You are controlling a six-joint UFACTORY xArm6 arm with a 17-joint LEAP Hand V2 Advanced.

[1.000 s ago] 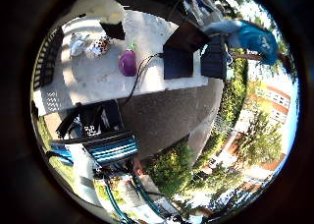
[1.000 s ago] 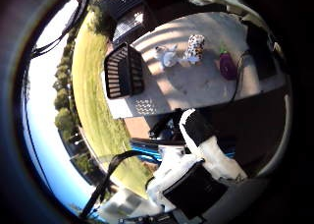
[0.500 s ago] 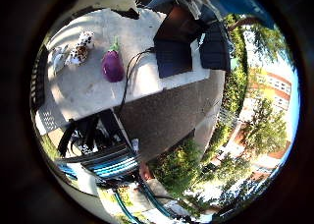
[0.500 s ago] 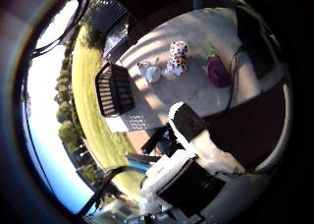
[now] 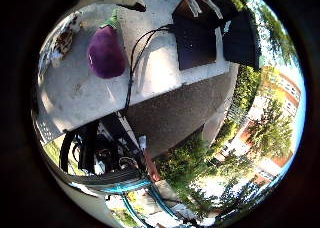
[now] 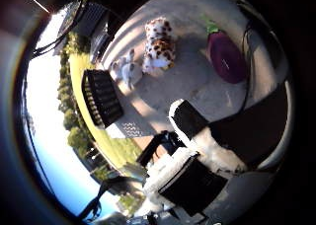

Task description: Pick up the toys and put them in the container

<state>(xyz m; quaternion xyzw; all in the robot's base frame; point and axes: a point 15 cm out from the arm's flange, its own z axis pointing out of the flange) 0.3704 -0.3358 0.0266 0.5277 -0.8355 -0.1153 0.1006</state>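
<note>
A purple eggplant toy point(image 6: 225, 56) with a green stem lies on the pale table point(image 6: 187, 89). A spotted plush animal point(image 6: 158, 46) and a small white plush toy point(image 6: 127, 71) lie side by side beyond it. A black slatted container point(image 6: 102, 98) stands at the table's edge near the white toy. My hand point(image 6: 190, 158) hovers above the table with nothing in it; one white and black finger point(image 6: 185, 119) reaches out straight toward the toys.
A dark flat box point(image 5: 196, 40) and another black object point(image 5: 241, 37) rest on the table beside the eggplant. A black cable point(image 5: 135, 63) runs across the tabletop. Off the table's edge are pavement, grass, trees and buildings.
Both views have shifted and the toys have grown larger: the hand has come down closer to the table and the eggplant. The toys lie where they were.
</note>
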